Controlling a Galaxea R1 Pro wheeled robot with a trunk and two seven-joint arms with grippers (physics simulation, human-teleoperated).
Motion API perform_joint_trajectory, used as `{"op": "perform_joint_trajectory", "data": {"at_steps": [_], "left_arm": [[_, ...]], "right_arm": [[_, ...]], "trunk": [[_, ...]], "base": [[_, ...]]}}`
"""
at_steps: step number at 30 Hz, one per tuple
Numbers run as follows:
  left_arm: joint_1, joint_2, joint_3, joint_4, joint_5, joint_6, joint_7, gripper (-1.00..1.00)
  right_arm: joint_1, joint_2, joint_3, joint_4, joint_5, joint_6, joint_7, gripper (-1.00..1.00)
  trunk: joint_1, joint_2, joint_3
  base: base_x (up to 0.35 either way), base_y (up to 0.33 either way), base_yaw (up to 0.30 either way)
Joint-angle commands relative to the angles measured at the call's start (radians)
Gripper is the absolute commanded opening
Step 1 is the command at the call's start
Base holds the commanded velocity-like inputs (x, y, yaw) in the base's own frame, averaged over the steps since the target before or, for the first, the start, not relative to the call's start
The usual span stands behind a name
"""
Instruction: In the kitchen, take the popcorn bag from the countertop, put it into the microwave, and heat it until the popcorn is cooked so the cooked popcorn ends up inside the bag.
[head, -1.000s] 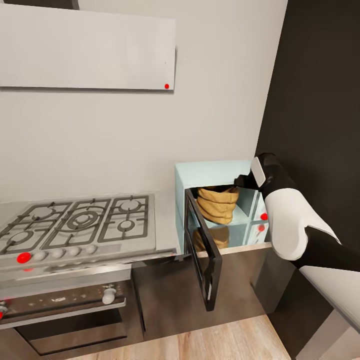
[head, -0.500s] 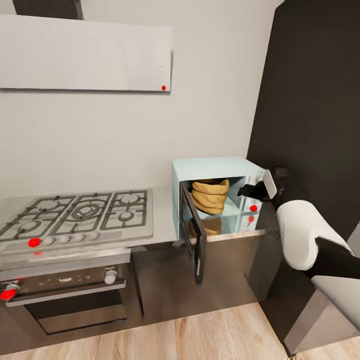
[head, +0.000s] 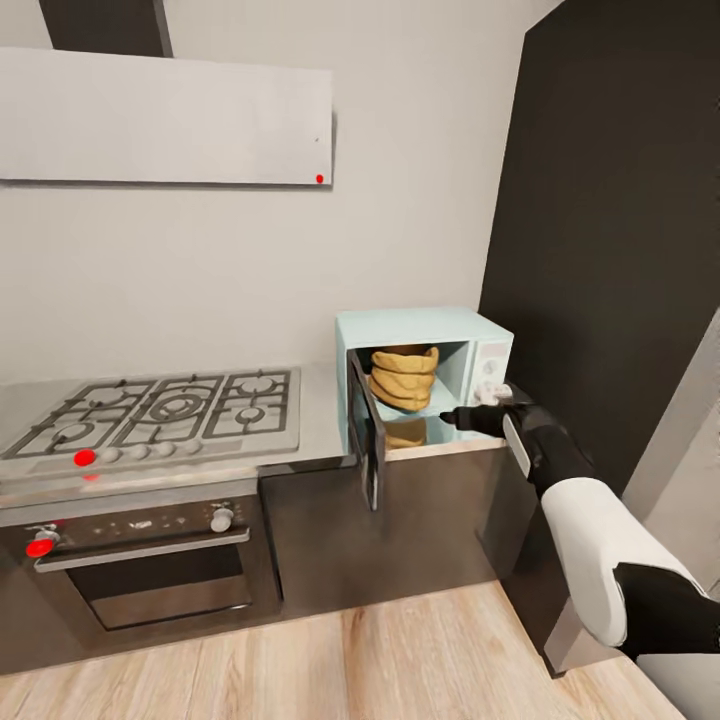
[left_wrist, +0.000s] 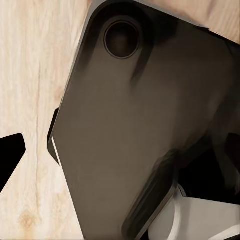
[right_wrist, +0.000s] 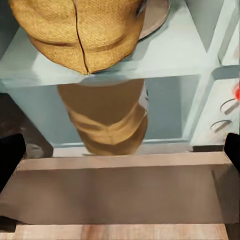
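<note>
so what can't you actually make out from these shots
- Left gripper: the left wrist view faces a dark panel over wood floor; open or shut cannot be told.
- Popcorn bag: its left side is behind the open microwave door in the head view; its top is cut off in the right wrist view.
- Microwave knobs: too small to read.

Home kitchen, gas hob (head: 160, 412) over oven (head: 140, 560), microwave (head: 425, 375), probably an extractor hood (head: 165, 115)
</note>
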Motion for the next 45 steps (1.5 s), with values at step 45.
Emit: {"op": "perform_joint_trajectory", "data": {"at_steps": [45], "left_arm": [[0.000, 0.001, 0.009, -0.002, 0.014, -0.001, 0.000, 1.00]], "right_arm": [[0.126, 0.084, -0.005, -0.006, 0.022, -0.316, -0.064, 1.00]], "trunk": [[0.000, -0.001, -0.001]], "base": [[0.069, -0.001, 0.000]]}}
